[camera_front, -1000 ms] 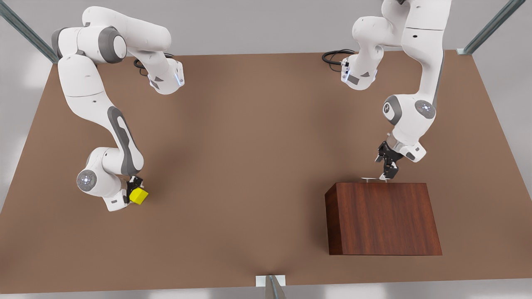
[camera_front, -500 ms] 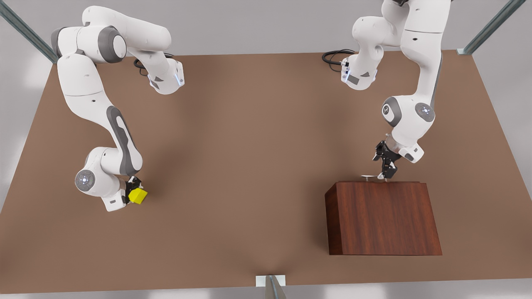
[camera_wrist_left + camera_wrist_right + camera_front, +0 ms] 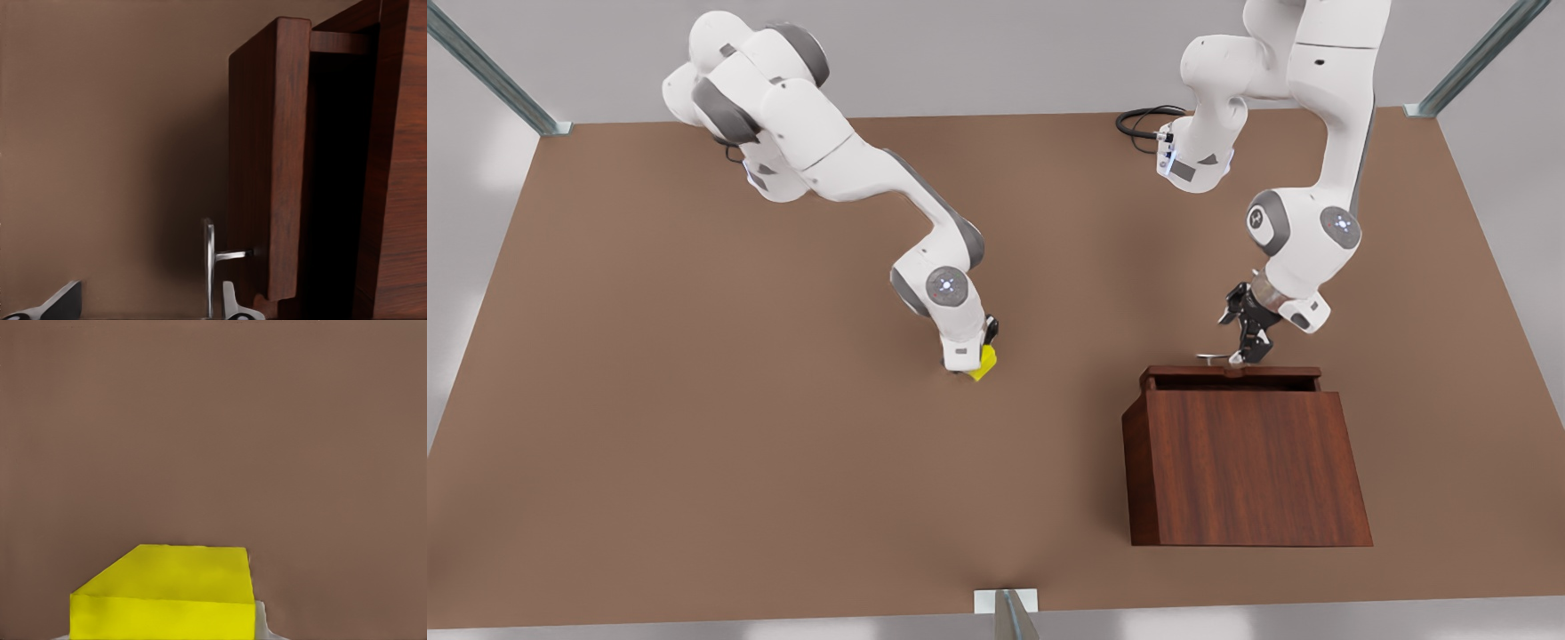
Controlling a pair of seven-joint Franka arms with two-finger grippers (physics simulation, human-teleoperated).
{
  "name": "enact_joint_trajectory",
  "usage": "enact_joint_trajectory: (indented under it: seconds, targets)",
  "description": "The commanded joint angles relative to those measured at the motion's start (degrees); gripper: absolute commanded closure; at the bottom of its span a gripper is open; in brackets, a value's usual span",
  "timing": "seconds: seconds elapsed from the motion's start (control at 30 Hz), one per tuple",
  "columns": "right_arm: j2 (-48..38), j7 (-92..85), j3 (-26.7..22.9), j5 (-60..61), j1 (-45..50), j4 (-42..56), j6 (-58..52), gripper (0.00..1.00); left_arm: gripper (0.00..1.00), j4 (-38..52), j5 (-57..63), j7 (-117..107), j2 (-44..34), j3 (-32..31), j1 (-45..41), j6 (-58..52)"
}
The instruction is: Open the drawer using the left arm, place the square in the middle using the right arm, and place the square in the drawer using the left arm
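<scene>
Seeing plain matte brown tabletop [image 3: 694, 427] spanning front view, unmarked. Dark wood-grain cabinet [image 3: 1249, 467] sitting directly on it, toward front view's right, near edge closest to camera. Its drawer [image 3: 1232, 378] sticking out a little on far side, gap showing behind drawer front. Black cable [image 3: 1138, 120] lying coiled at far edge. Not telling whether yellow square [image 3: 985, 363] is touching tabletop, mid-table.

White arms [image 3: 845, 164]; grey bands; black hands

dark wood-grain drawer [image 3: 1232, 378] with shiny metal handle [image 3: 210, 267]; matt brown tabletop [image 3: 783, 444]; plain smooth yellow square [image 3: 167, 597].
</scene>
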Motion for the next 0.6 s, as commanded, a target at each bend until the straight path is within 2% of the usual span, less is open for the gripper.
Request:
enact_joint_trajectory:
  seconds: [0.0,0.13,0.23,0.27,0.3,0.47,0.57]
  targets:
    - [0.0,1.1,-0.1,-0.4,0.5,0.1,-0.1,0.44,0.00,-0.1,0.0,-0.2,-0.2,0.0,-0.1,0.0]
    - [4.3,9.8,-3.6,-0.4,9.3,2.7,2.8,0.44,0.00,-2.0,-0.1,-0.7,-1.7,0.0,-0.4,-0.8]
    - [3.7,9.9,-4.4,-0.4,11.3,2.6,2.3,0.44,0.00,-4.3,-0.1,-1.1,-4.2,0.0,-1.0,-2.1]
    - [3.8,9.9,-4.5,-0.4,11.3,2.6,2.2,0.37,0.00,-4.5,-0.1,-1.1,-4.5,0.0,-1.6,-2.1]
    - [3.7,9.8,-4.6,-0.4,11.3,2.6,2.3,0.00,0.00,-5.3,-0.1,-1.2,-4.9,0.0,-1.7,-2.1]
    - [3.0,9.8,-5.3,-0.1,11.3,2.8,2.1,0.00,0.00,-7.6,-0.1,-1.5,-6.8,0.1,-1.8,-2.8]
    - [-1.7,9.1,-6.9,-0.4,10.9,1.8,0.2,0.00,0.00,-7.8,0.4,-1.4,-13.5,0.3,-1.8,-9.7]
